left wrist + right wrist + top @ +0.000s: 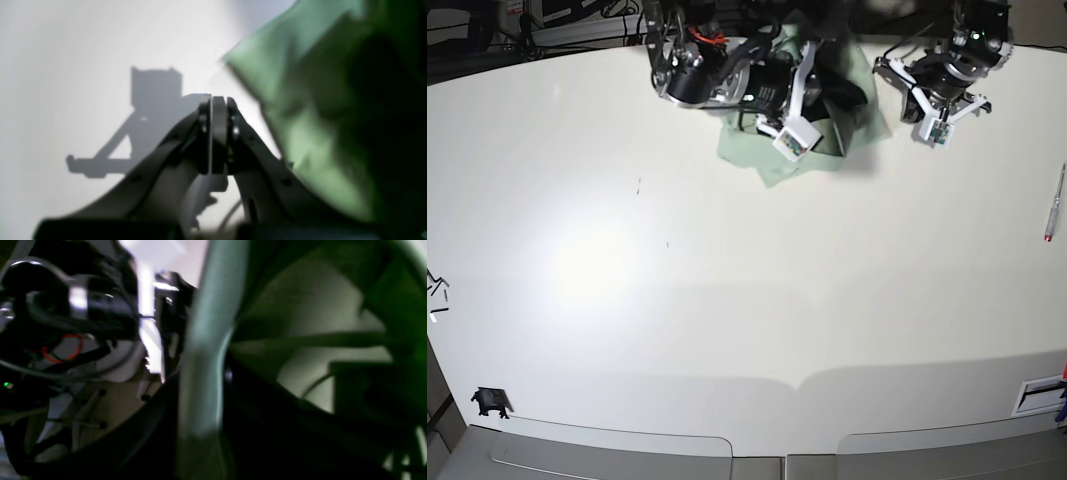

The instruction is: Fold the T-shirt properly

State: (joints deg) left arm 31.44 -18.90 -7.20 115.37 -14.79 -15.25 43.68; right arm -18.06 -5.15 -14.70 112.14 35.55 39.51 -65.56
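Pinched in the nearly closed right end effector [200,380], the T-shirt [772,160] is kept bunched at twelve o'clock for folding, while the left end effector [218,100] is kept closed on nothing.

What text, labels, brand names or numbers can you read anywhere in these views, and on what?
None can be read.
T-shirt: plain green cloth, no print or tag visible.
White table: two tiny dark specks, marks rather than letters.
Pen at the table's edge: too small to show any lettering.
Both wrist views: too blurred to show any text.
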